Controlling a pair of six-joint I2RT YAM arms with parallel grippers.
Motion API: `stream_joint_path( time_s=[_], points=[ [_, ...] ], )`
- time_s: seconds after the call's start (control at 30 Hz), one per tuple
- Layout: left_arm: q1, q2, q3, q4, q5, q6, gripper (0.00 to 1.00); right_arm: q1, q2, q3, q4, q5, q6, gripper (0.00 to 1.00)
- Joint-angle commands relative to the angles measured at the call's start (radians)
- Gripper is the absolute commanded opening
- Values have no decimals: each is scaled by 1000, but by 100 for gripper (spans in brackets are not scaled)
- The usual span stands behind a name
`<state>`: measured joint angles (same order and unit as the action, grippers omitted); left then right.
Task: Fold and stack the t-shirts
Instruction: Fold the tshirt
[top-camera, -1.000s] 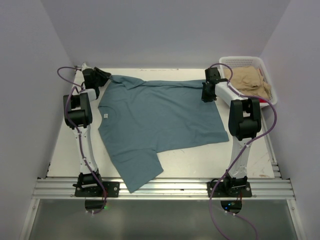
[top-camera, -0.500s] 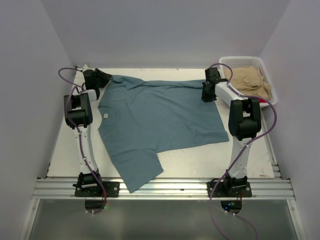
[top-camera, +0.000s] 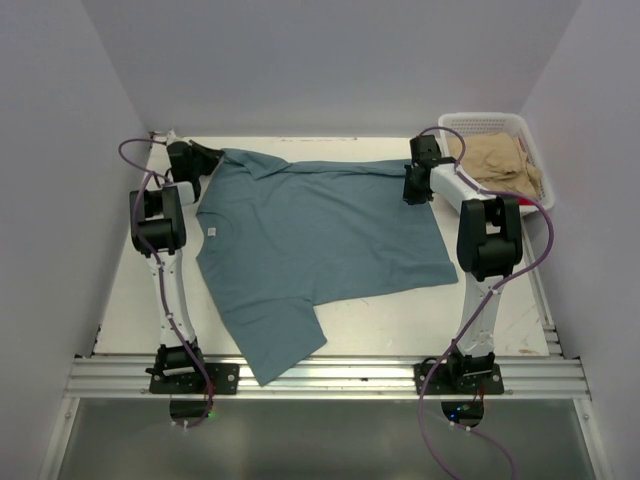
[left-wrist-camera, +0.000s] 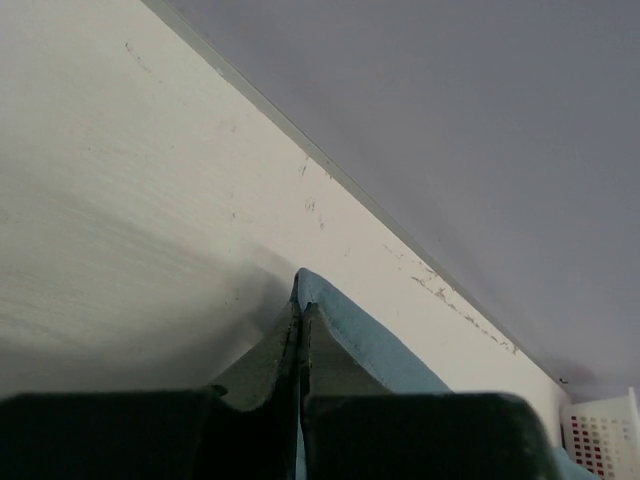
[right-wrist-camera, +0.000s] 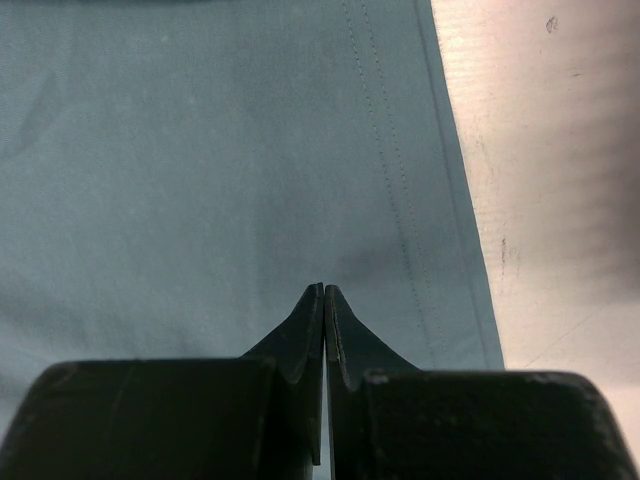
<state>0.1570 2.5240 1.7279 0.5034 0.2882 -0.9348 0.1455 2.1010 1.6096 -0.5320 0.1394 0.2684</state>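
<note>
**Fold, first grasp: top and both wrist views.**

*Change.* A moment earlier the left jaws stood part-open at the far left corner of the large dusty teal-blue cotton t-shirt (top-camera: 320, 240). They are now closed. The left-wrist view shows them shut to a hairline, with a peak of teal cloth drawn up at their tips. They therefore appear to pinch the shirt's edge (how much fabric is caught is hidden by the jaws themselves). The left arm has barely shifted, and the shirt's outline is unchanged.

*Meaning, as judged.* The left corner grasp for the first fold looks made, and no lift has begun.

*Right side.* The right jaws are also shut, tips together over the far right part of the shirt, just inside its double-stitched hem (right-wrist-camera: 400, 200). No cloth shows between them. Whether they press on the fabric or hover above it cannot be told.

*Layout.* The shirt lies spread flat on the white surface (top-camera: 130, 290), collar to the left and one sleeve reaching toward the near edge. Its far edge runs between the two sets of jaws. A crumpled tan t-shirt (top-camera: 495, 160) sits in the white plastic mesh basket (top-camera: 483, 120) at the far right, not yet folded.
</note>
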Motion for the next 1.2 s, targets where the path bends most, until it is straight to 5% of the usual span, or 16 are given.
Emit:
stream_joint_path(
  time_s=[0.0, 0.23, 0.33, 0.43, 0.6, 0.87, 1.17],
  points=[
    [12, -22, -28, 67, 6, 4, 0, 0, -2, -1, -5, 19, -11, 0],
    [19, -97, -94, 90, 12, 14, 0, -1, -1, 25, 4, 51, 15, 0],
    [19, -158, -128, 98, 11, 24, 0, -1, 13, 76, -11, 80, 32, 35],
    [19, -209, -166, 107, 11, 30, 0, -3, 33, 127, -14, 129, 48, 56],
    [19, -264, -217, 106, 17, 42, 0, -20, 119, 287, -52, 163, 80, 57],
    [19, -318, -297, 115, 23, 48, 0, -40, 303, 525, -117, 132, 75, 35],
    [19, -396, -353, 116, 34, 53, 0, -72, 364, 598, -106, 143, 78, 35]
  ],
)
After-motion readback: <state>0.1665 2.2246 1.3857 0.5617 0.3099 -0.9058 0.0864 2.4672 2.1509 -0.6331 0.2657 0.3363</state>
